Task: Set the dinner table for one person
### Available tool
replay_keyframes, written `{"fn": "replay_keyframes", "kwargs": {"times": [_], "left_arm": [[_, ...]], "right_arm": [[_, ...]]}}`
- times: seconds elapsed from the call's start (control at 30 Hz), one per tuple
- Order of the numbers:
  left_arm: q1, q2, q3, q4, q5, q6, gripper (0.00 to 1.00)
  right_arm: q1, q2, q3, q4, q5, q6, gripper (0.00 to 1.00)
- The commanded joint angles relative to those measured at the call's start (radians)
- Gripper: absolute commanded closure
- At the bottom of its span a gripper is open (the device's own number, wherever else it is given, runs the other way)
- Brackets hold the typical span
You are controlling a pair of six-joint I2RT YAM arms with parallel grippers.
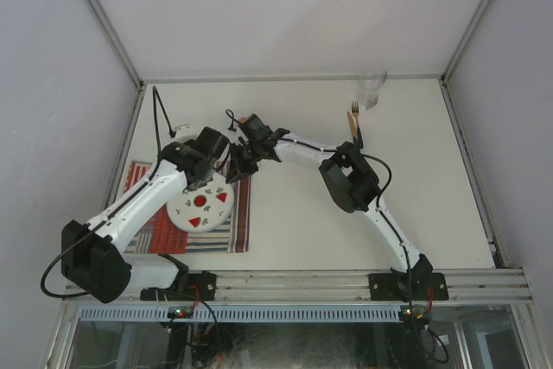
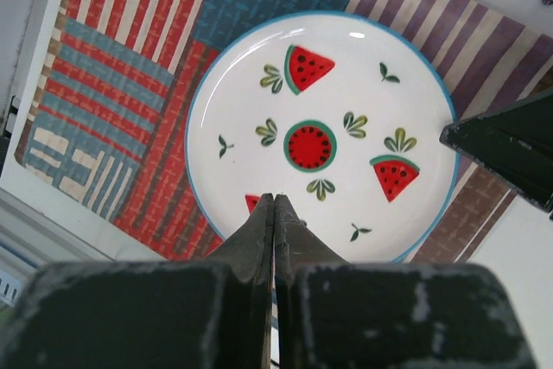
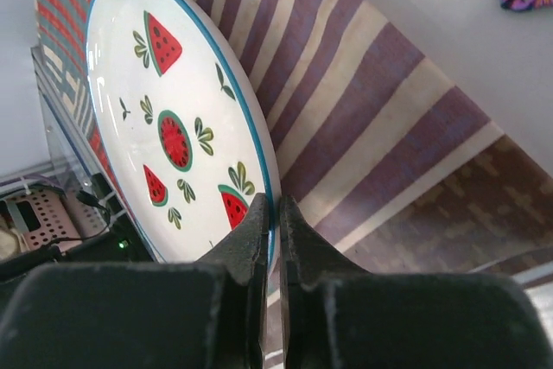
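Matte black left pincer (image 2: 274, 205) and right pincer (image 3: 276, 205) closed near glossy round plate (image 2: 328, 84).

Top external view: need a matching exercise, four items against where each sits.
Items:
1 plate
2 fork
3 glass
4 placemat

Places:
A far edge of the table, right side
B on the placemat
C bare table, just nearer than the glass
D table's near left, under the plate

Pairs: 1-B, 2-C, 3-A, 4-D

Watermelon plate (image 2: 346, 84) lies on striped placemat (image 2: 130, 110); fork (image 1: 353, 117) beside glass (image 1: 371, 91), well apart.
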Motion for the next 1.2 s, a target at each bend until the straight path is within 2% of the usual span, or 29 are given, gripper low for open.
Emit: {"fn": "replay_keyframes", "kwargs": {"times": [0.0, 0.97, 1.17], "left_arm": [[0.005, -0.051, -0.036, -0.034, -0.044, -0.04, 1.0], [0.005, -0.035, -0.032, -0.043, -0.06, 0.025, 1.0], [0.005, -0.023, -0.018, -0.032, -0.067, 0.044, 1.0]], "right_arm": [[-0.001, 0.015, 0.045, 0.163, -0.029, 0.101, 1.0], [0.06, 0.09, 0.048, 0.332, -0.084, 0.248, 1.0], [0.056, 0.097, 0.047, 0.322, -0.08, 0.245, 1.0]]}}
